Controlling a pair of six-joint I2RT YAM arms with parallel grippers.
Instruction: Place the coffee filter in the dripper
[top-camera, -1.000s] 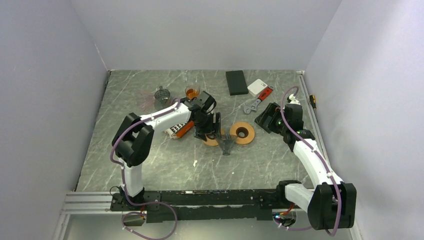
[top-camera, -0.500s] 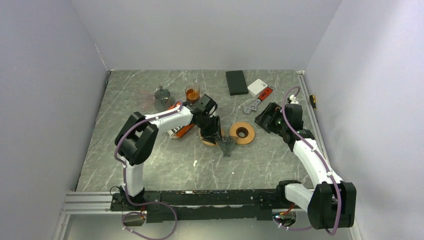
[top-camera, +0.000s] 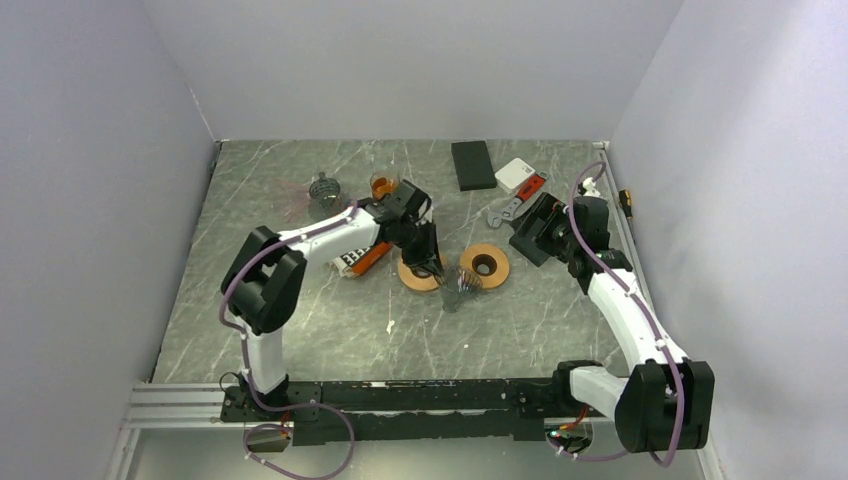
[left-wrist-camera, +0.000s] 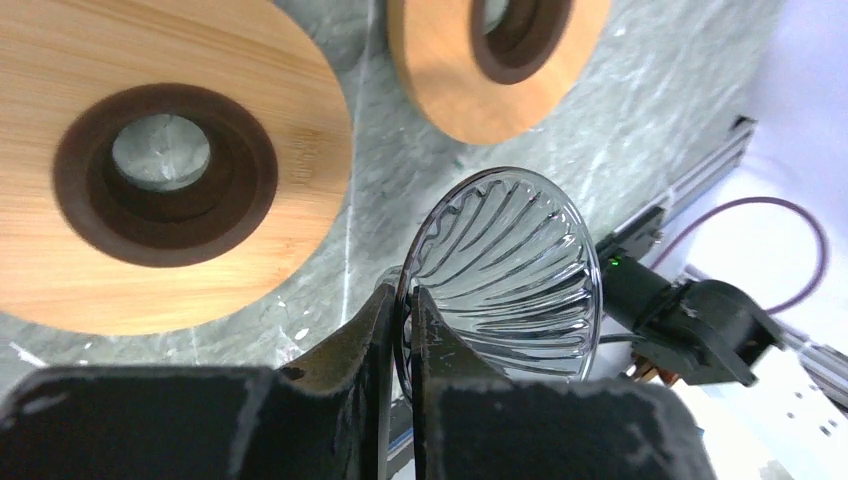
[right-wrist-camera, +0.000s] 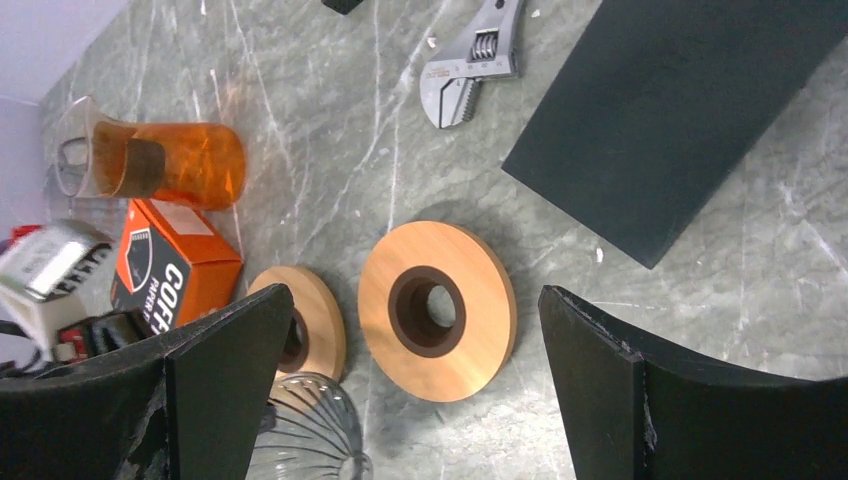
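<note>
The clear ribbed glass dripper (left-wrist-camera: 505, 270) lies tilted on its side on the marble table, just in front of two wooden rings (top-camera: 484, 266). My left gripper (left-wrist-camera: 403, 300) is shut on the dripper's rim, one finger inside the cone and one outside. From above, the dripper (top-camera: 460, 290) sits at the tip of the left gripper (top-camera: 437, 268). My right gripper (right-wrist-camera: 415, 295) hangs open to the right of the larger wooden ring (right-wrist-camera: 437, 310), holding nothing, with the dripper (right-wrist-camera: 305, 430) at its lower left. No coffee filter shows on its own.
An orange box marked COFFEE (right-wrist-camera: 170, 260) lies beside the smaller ring (right-wrist-camera: 305, 320). An orange glass server (right-wrist-camera: 170, 165), a wrench (right-wrist-camera: 470, 65) and a black block (right-wrist-camera: 680, 110) sit farther back. A white box (top-camera: 516, 174) and a grey metal piece (top-camera: 323, 190) lie near the rear.
The left gripper has shut on the dripper's rim, and the dripper has tipped up from lying flat. The right gripper has drawn slightly back.
</note>
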